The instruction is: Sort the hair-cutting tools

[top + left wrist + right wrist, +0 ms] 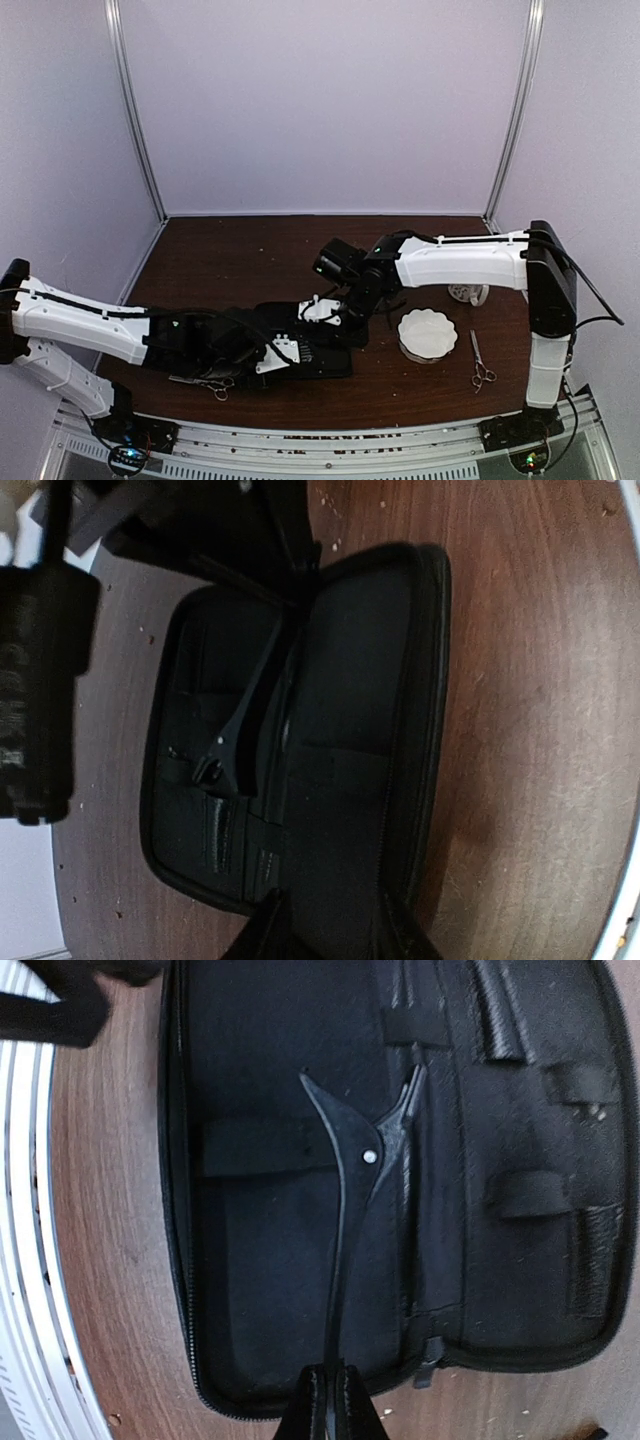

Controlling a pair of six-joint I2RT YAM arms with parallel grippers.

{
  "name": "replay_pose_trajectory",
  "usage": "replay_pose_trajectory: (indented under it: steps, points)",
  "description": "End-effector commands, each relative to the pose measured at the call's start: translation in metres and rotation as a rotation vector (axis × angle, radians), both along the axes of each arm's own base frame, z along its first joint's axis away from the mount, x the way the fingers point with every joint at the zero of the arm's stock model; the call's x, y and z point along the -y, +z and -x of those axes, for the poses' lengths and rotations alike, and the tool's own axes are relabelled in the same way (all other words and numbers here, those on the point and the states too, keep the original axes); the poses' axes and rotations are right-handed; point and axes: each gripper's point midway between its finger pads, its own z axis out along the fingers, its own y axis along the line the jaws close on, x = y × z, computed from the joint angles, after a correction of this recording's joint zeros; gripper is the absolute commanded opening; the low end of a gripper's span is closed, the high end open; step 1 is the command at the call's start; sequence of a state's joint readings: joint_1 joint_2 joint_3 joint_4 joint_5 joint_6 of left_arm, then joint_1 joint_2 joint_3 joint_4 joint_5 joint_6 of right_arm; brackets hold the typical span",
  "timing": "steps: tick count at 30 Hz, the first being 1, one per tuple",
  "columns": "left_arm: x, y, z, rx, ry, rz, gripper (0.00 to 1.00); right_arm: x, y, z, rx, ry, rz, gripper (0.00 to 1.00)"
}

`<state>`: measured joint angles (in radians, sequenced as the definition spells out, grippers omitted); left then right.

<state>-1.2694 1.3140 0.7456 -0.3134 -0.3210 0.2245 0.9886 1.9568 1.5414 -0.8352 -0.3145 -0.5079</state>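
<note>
Squarely between right fingers (pixel 310 1410), black clip (pixel 348 1200), over open case (pixel 250 1060).

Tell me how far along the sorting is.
Done: the case lies open. In hand: the right gripper pinches a black clip over it. To do: the left scissors and right scissors lie on the table; the bowl looks empty.

A black zip case (pixel 330 362) lies open on the brown table (pixel 230 250), with a white scalloped bowl (pixel 427 333) to its right
</note>
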Motion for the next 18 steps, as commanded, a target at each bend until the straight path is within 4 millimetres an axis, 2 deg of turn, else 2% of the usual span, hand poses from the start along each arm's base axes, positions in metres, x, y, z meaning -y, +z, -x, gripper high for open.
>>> replay_pose_trajectory:
  steps: [1, 4, 9, 13, 18]
  points:
    - [0.006, -0.007, -0.018, 0.091, 0.092, -0.023, 0.33, 0.010, -0.005, 0.015, -0.062, 0.006, 0.021, 0.00]
    - [0.013, -0.011, -0.013, 0.053, 0.078, 0.010, 0.36, 0.017, -0.008, 0.025, -0.089, 0.039, 0.031, 0.00]
    - [0.011, -0.014, -0.007, 0.039, 0.057, 0.036, 0.36, 0.029, -0.024, 0.029, -0.104, 0.054, 0.089, 0.00]
    - [0.014, -0.013, -0.001, 0.011, 0.038, 0.073, 0.35, 0.030, -0.025, 0.030, -0.107, 0.055, 0.094, 0.00]
    - [0.018, -0.025, 0.003, -0.023, 0.025, 0.064, 0.33, 0.027, -0.034, 0.033, -0.143, 0.051, 0.100, 0.00]
